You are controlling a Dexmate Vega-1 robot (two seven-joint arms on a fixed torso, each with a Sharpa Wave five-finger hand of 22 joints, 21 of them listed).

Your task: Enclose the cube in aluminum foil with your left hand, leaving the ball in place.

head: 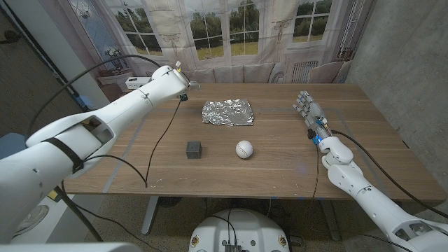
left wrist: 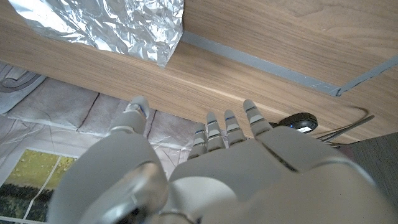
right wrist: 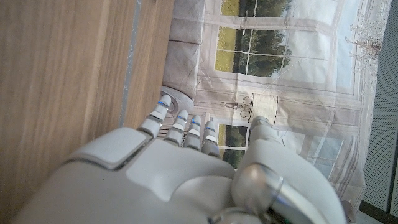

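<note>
Left hand (left wrist: 211, 168) up over table's far left, fingers spread, empty. Right hand (head: 310, 114) at right, fingers apart, empty. Foil (head: 228, 112) flat, long side across table. Cube (head: 194, 149) left of ball (head: 243, 149).

The left robot hand (head: 183, 84) is hovering with fingers (left wrist: 227, 127) extended and empty; the right robot hand (head: 309, 112) is standing on edge, fingers straight, holding nothing.
</note>
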